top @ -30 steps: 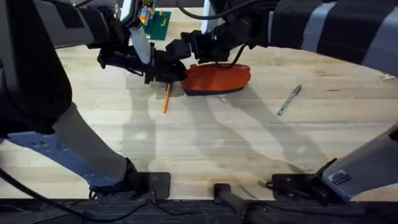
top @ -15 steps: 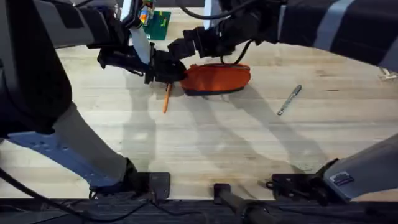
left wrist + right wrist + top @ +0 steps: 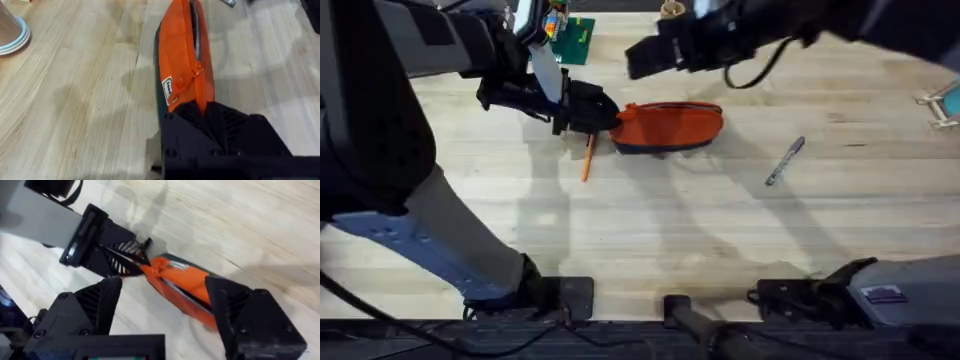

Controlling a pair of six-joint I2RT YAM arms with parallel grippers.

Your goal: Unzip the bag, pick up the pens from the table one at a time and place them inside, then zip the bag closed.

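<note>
The orange bag [image 3: 670, 127] lies on the table [image 3: 650, 230], its zipper showing a dark gap along the top [image 3: 195, 30]. My left gripper [image 3: 595, 112] is shut on the bag's left end, and its black fingers [image 3: 200, 115] clamp the fabric. My right gripper [image 3: 642, 60] hangs open above and behind the bag, and the bag [image 3: 175, 282] shows between its spread fingers [image 3: 107, 300]. The orange pen [image 3: 587, 158] lies just in front of the left gripper. The silver-grey pen [image 3: 785, 160] lies to the right of the bag.
A small wooden-framed thing with teal fabric sits at the table's right edge. A green object [image 3: 575, 38] rests at the back left. A brown cup on a pale blue-and-white base [image 3: 12, 32] stands behind the bag. Bare wood stretches across the front of the table.
My right gripper has lifted off the top of the bag and drawn back and up. The left gripper and the bag have stayed put.
</note>
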